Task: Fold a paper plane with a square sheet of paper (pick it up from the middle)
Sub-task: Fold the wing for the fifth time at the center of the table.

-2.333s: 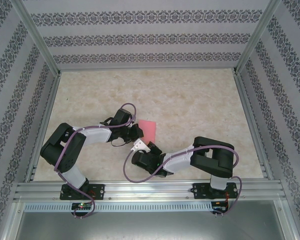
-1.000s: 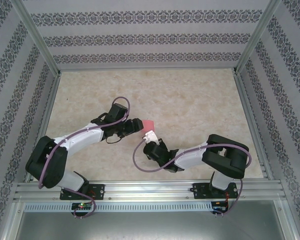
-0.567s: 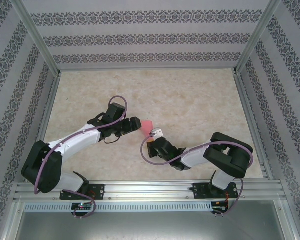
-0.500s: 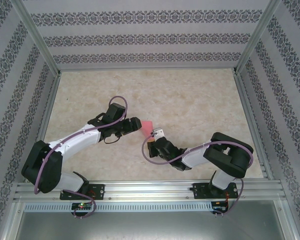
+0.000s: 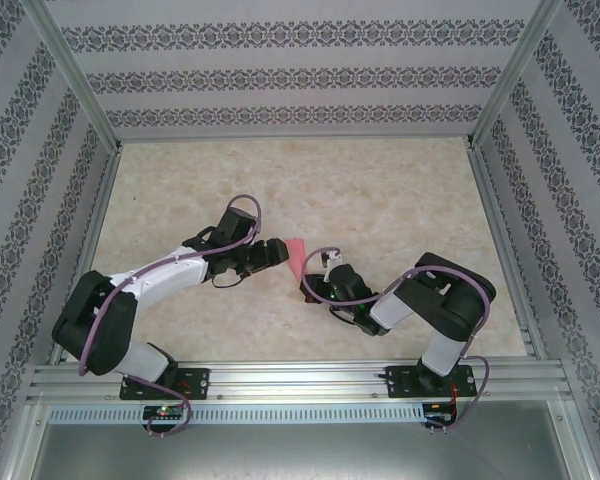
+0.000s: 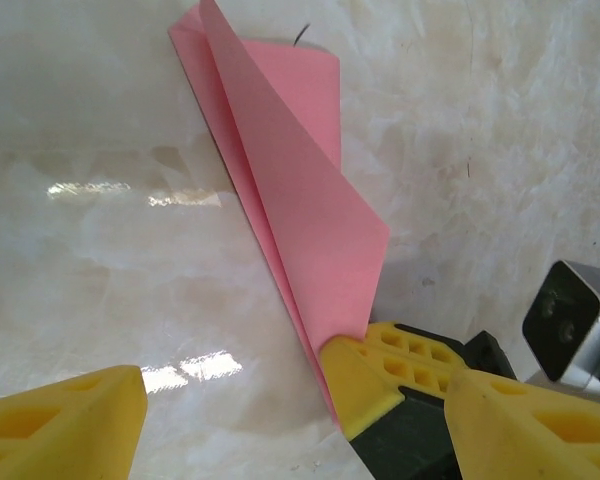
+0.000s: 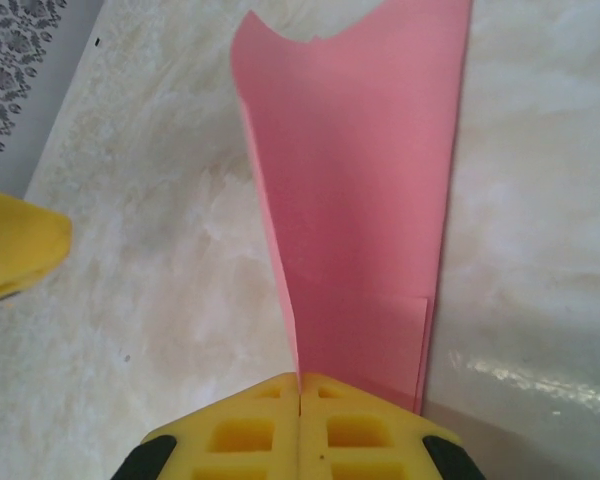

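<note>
The square sheet of paper is pink and folded over on itself, and it lies with one side lifted on the pale marbled table between my two grippers. My right gripper is shut on its near lower corner, and the sheet rises away from the yellow fingers. In the left wrist view the paper leans up from those pinching right fingers. My left gripper is open, its jaws wide on either side of the sheet's lower end without touching it. From above, the left gripper sits left of the paper and the right gripper just below and right of it.
Aluminium rails run along the near edge and up both sides of the table. Patterned walls close the back and sides. One yellow left finger shows at the left of the right wrist view.
My right gripper has shut on the paper and swung round to the right and slightly back, its arm folding in. The left gripper has opened wide and moved up a little.
</note>
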Robot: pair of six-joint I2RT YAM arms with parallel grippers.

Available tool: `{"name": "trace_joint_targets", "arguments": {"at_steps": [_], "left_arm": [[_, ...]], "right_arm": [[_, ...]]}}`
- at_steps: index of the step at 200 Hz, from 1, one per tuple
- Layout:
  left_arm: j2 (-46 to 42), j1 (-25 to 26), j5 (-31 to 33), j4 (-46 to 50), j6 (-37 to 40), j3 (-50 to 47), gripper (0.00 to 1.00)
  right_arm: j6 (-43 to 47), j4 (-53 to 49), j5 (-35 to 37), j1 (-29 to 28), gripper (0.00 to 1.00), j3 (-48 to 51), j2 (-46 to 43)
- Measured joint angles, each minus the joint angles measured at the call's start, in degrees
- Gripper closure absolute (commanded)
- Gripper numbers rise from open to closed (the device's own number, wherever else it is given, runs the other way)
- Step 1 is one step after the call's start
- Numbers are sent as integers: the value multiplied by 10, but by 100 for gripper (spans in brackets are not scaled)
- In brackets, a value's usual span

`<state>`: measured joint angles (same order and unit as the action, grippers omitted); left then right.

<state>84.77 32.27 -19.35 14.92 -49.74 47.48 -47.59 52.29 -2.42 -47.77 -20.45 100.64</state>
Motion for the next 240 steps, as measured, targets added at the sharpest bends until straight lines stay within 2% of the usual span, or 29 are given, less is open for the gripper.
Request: {"name": "trace_joint_targets", "arguments": {"at_steps": [122, 172, 240], "left_arm": [[98, 1, -117, -94, 3, 11, 25], [148, 1, -159, -152, -7, 40, 26], [185, 1, -170, -187, -14, 66, 26]], "right_arm": [[-183, 154, -127, 71, 100, 22, 79], [-207, 182, -140, 78, 100, 26, 92], [-234, 212, -149, 85, 99, 30, 106]]}}
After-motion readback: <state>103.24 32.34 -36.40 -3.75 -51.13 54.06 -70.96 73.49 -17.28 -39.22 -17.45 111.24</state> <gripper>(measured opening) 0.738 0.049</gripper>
